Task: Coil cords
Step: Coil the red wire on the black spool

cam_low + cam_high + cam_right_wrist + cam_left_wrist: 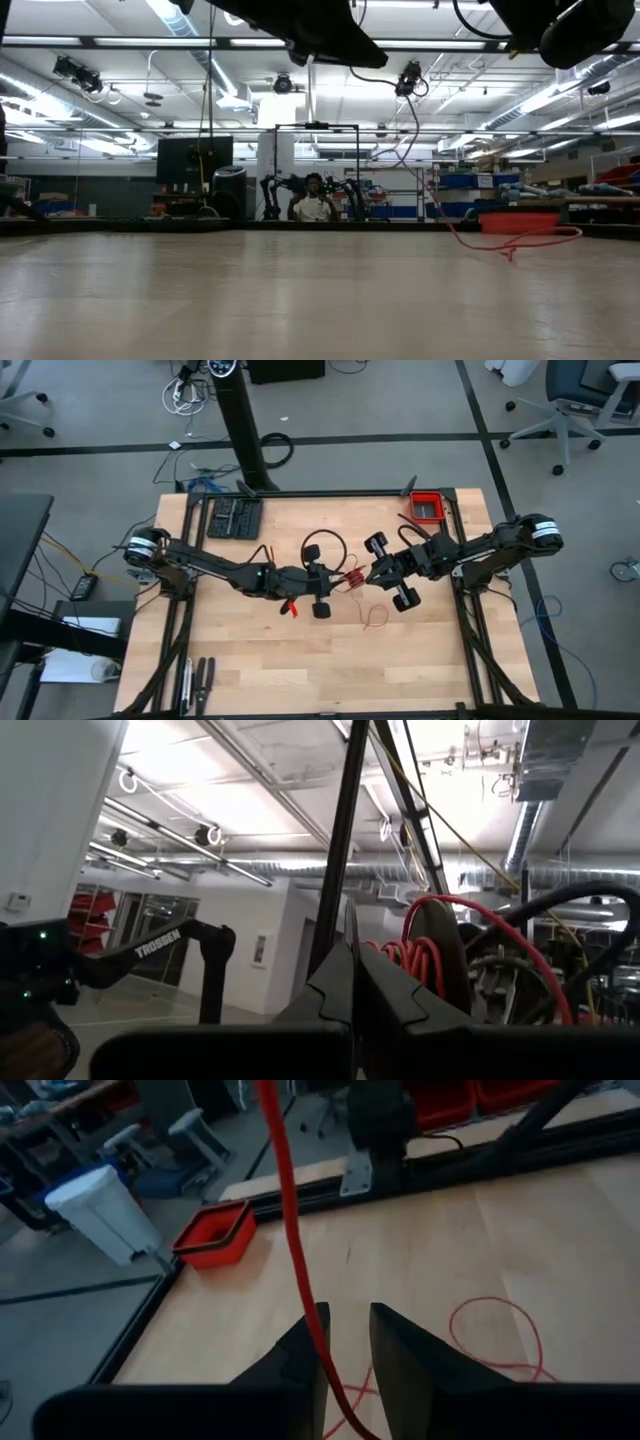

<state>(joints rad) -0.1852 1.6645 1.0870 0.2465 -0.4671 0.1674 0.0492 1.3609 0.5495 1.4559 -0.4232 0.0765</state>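
One red cord [352, 580], thin. Its coiled part hangs bunched between the two hands above mid worktop; a loose loop [374, 618] trails on the wood just beside the right hand. One black cable loop [322, 545] near centre, one red bin [428, 507] at the far right corner, one dark tray [233, 517] far left. Light wooden worktop [250, 660], black frame; open lab room behind, grey floor, office chairs, a person seated far back in the low view. Left hand [345, 1342]: fingers slightly parted, cord running through the gap. Right hand [352, 970]: clenched tight, red coils right next to it; whether it pinches the cord, cannot tell.
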